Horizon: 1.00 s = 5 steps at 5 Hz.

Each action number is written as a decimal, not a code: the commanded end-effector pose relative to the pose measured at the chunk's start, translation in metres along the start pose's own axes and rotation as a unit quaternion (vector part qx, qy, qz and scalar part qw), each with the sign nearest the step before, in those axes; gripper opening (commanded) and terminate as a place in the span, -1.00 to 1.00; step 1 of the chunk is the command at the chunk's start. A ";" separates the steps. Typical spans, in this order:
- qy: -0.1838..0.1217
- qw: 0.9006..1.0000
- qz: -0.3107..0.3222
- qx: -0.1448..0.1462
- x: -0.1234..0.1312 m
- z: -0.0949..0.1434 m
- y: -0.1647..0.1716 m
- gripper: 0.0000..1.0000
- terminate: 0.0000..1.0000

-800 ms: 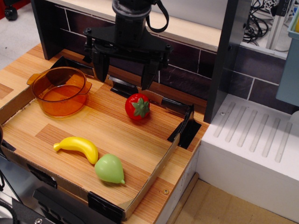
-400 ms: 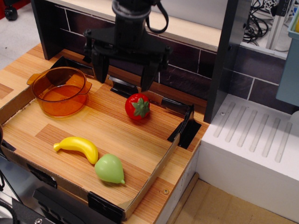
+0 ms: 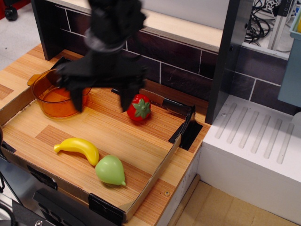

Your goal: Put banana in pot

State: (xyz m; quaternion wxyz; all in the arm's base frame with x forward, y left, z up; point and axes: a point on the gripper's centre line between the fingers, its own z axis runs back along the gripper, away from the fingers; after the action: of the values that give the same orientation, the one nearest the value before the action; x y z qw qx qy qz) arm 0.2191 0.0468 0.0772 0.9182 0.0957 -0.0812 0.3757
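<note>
The yellow toy banana [image 3: 77, 148] lies on the wooden tray floor at the front left, touching the pale green pear [image 3: 111, 170]. The translucent orange pot [image 3: 52, 96] stands at the tray's back left, empty, partly hidden by the arm. My black gripper [image 3: 101, 103] is blurred by motion, open and empty, its two fingers spread wide. It hovers above the tray floor between the pot and the red strawberry, well above and behind the banana.
A red toy strawberry [image 3: 139, 108] sits at the back middle, next to my right finger. The tray has a low cardboard rim [image 3: 153, 176]. A dark brick wall [image 3: 188, 70] is behind, and a white ridged counter [image 3: 254, 141] stands to the right.
My gripper has swung left and down toward the tray floor, from above the strawberry to beside the pot. The objects have not moved.
</note>
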 end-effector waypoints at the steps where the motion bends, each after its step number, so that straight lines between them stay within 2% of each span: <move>1: -0.030 0.988 0.151 0.000 -0.004 -0.029 0.025 1.00 -1.00; 2: -0.025 0.986 0.165 0.018 -0.011 -0.052 0.028 1.00 -1.00; 3: -0.030 0.988 0.150 0.023 -0.017 -0.068 0.026 1.00 -1.00; 5: -0.033 0.986 0.159 0.027 -0.023 -0.081 0.018 1.00 -1.00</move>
State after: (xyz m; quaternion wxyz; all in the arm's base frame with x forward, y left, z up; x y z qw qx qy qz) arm 0.2009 0.0686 0.0011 0.8374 0.1145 -0.1229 0.5201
